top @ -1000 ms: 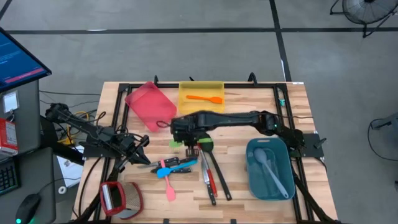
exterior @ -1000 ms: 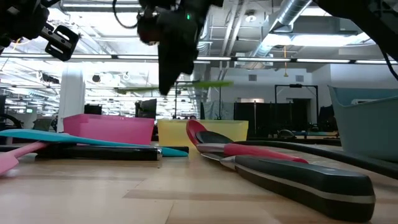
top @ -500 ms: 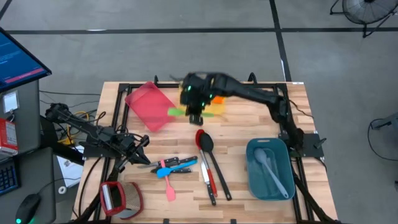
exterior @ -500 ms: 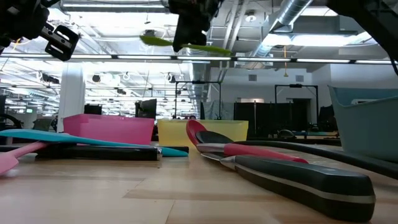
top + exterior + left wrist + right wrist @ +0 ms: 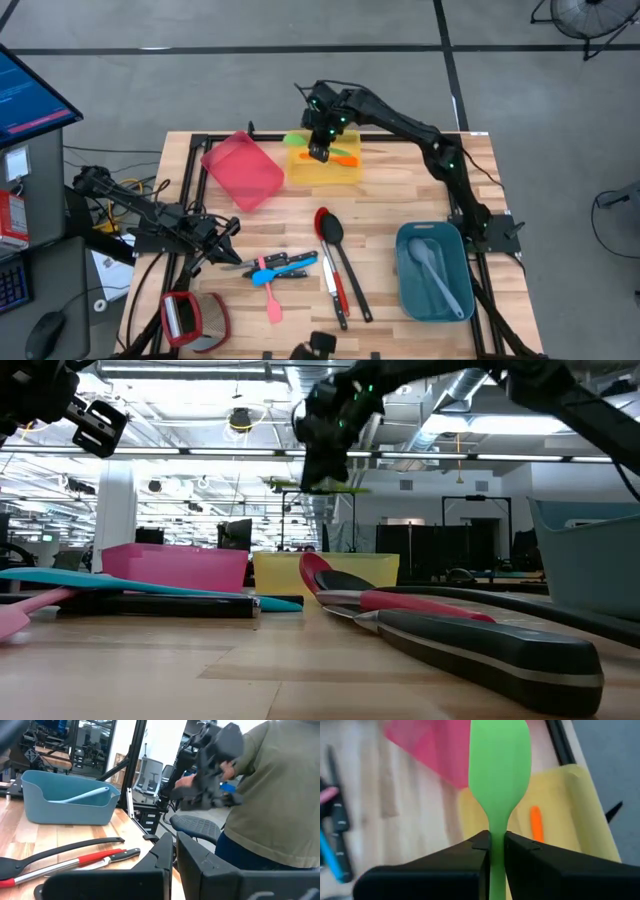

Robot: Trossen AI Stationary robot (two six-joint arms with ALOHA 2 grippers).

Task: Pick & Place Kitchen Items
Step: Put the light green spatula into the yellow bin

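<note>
My right gripper (image 5: 320,150) is shut on a green spatula (image 5: 295,141) and holds it in the air over the yellow bin (image 5: 348,176) at the table's far edge. An orange spatula (image 5: 345,158) lies in that bin. The green spatula also shows in the low view (image 5: 322,486) and in the right wrist view (image 5: 498,760). My left gripper (image 5: 232,228) is shut and empty at the table's left. Red and black spoons (image 5: 335,260), knives, a blue spatula (image 5: 285,268) and a pink spatula (image 5: 272,305) lie flat on the table. My right gripper pinches the green spatula's handle (image 5: 496,840) between its two fingers, just behind the blade. The fingers come from above and lie across the handle. The spatula is lifted clear and lies about level, its blade (image 5: 293,140) toward the table's left.
A pink bin (image 5: 240,170) lies tilted left of the yellow bin. A teal bin (image 5: 432,290) with grey spoons stands at the right. A red and grey object (image 5: 190,318) sits at the near left corner. A person (image 5: 270,795) stands at the table's near side.
My right gripper has carried the green spatula from the middle of the table toward the far edge, first up, then lower again over the yellow bin. The spatula has stayed about level in the hold.
</note>
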